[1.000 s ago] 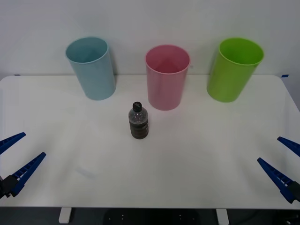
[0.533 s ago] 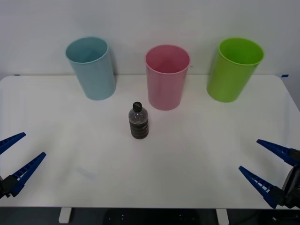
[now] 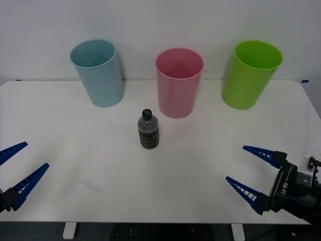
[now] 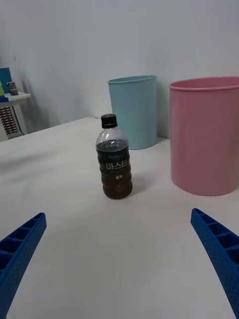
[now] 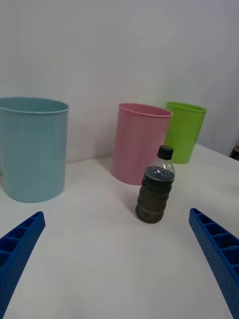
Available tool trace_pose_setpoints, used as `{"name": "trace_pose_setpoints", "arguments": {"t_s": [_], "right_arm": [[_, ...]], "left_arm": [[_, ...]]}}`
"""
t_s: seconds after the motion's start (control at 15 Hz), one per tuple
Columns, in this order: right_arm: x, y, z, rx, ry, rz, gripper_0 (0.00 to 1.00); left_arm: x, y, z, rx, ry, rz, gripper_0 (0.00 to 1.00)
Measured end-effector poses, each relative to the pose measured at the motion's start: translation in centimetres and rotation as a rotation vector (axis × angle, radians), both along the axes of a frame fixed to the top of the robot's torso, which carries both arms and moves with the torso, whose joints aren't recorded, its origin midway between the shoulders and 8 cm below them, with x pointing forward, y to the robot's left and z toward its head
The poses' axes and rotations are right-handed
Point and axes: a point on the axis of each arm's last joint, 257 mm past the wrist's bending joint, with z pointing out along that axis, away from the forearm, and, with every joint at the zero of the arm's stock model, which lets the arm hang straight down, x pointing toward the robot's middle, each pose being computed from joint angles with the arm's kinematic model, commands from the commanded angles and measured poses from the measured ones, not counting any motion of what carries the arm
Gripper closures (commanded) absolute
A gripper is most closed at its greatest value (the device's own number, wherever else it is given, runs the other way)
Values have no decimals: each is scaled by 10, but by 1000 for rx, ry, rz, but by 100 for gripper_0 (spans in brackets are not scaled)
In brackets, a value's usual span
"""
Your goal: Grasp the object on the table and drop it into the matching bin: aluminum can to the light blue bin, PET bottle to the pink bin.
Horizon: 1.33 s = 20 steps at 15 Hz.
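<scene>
We see the PET bottle (image 3: 148,130) standing upright on the table (image 3: 200,165), just in front of the pink bin (image 3: 178,83). Our right gripper (image 3: 251,172) is wide open and empty, well apart from it. Our left gripper (image 3: 14,167) waits open at the near left edge.

Before you lies the table (image 3: 90,150), a wide white top with rounded corners. A PET bottle (image 3: 148,129) stands upright on it, black cap on, ahead of your right gripper (image 3: 253,173) and off to its left, well apart from the spread blue fingers. Just beyond the bottle stands the pink bin (image 3: 178,83). The light blue bin (image 3: 98,73) stands farther left at the table's back. A lime green bin (image 3: 250,74) stands at the table's back right, far off.
</scene>
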Motion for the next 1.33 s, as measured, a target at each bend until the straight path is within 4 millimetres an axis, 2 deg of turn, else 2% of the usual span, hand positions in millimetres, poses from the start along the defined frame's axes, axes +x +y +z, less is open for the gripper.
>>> {"name": "trace_pose_setpoints", "arguments": {"t_s": [0.6,1.07,1.33], "right_arm": [[51,60,-13,-3,6,-89,0],[74,84,-39,-37,32,-91,0],[93,105,-48,-43,32,-96,0]], "left_arm": [[0,0,0,0,0,0,0],[0,0,0,0,0,0,0],[0,0,0,0,0,0,0]]}}
